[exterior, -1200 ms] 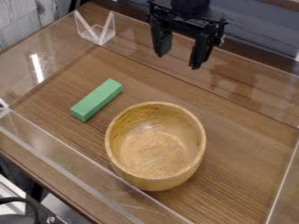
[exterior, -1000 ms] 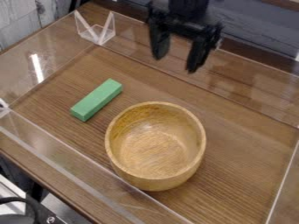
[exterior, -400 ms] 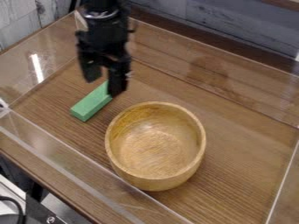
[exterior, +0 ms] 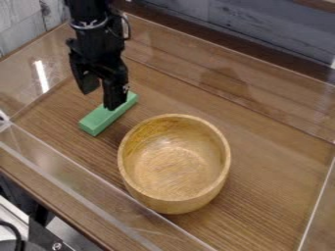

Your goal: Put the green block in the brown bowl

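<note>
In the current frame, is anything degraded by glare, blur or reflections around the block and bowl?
Camera view: bright streaks of glare on the clear enclosure walls; the gripper is slightly soft, as from motion; the green block and brown bowl are sharp and evenly lit; a faint sheen lies on the wooden tabletop.

A wooden bench [exterior: 249, 88] fills the view, its brown grain running across and catching pale glare near the far side. Clear plastic walls [exterior: 33, 74] rise around it, their edges shining white on the left and along the near rim. Behind, a grey planked wall [exterior: 275, 25] closes the background. At the bottom left corner, dark cables [exterior: 16, 233] hang below the edge.
</note>
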Robot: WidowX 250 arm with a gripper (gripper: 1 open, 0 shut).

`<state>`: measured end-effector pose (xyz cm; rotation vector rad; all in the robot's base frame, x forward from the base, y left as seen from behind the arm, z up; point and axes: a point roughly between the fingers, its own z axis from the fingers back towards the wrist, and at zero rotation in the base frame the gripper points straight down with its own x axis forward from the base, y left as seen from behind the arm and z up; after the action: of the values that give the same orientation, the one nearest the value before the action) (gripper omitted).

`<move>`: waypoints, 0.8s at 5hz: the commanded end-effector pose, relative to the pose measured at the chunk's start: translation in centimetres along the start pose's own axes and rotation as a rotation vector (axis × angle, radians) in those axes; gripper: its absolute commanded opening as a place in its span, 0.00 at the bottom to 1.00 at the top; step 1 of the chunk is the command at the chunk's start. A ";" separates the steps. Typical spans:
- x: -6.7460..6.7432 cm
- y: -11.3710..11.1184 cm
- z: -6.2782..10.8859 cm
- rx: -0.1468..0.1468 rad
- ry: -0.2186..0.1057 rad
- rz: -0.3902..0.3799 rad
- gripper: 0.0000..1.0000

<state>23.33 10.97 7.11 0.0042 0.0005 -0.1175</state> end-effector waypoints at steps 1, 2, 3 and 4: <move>0.4 0.6 -0.1 0.013 -0.033 0.005 1.00; 0.5 0.7 -1.0 0.007 -0.035 0.003 1.00; 0.6 0.9 -1.9 -0.001 -0.032 0.005 1.00; 0.8 1.0 -2.5 -0.009 -0.028 0.009 1.00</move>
<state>23.82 11.33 3.73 -0.0257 0.0064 -0.1196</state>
